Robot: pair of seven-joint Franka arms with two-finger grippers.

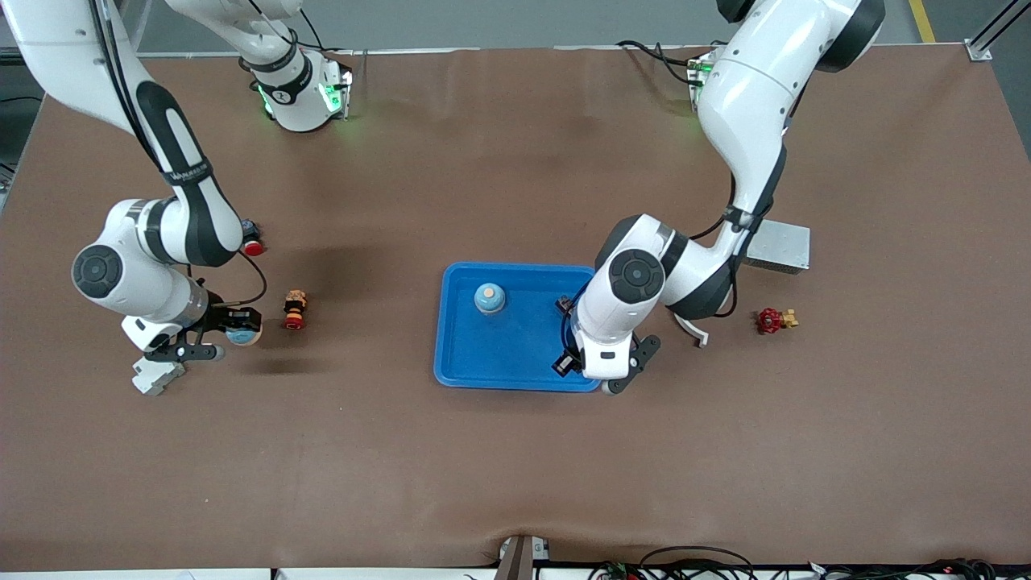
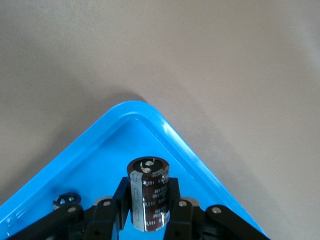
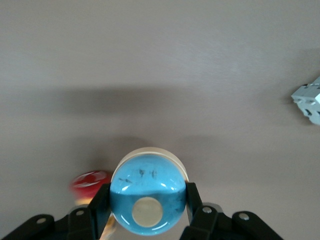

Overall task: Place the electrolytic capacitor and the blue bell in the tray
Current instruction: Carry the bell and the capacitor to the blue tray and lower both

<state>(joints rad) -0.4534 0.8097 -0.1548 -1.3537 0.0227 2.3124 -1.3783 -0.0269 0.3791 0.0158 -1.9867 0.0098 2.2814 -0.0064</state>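
Even, bright overhead light falls on my brown surface (image 1: 515,451); soft shadows pool beside each of my arms. Green status lights glow at my bases. In the right wrist view a red object (image 3: 90,182) smears with blur, and in the left one the blue tray (image 2: 165,131) rim shows mild glare.

tray (image 1: 515,354): blue, mid desk (image 1: 515,483)
bell (image 1: 489,297): in tray
left gripper (image 1: 581,362): over tray's corner
right gripper (image 1: 242,333): holds second blue bell (image 1: 242,336)

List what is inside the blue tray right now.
In the tray: one blue bell, plus a capacitor; another is gripped by the left pincer above a corner. The arm hides the floor beneath it.
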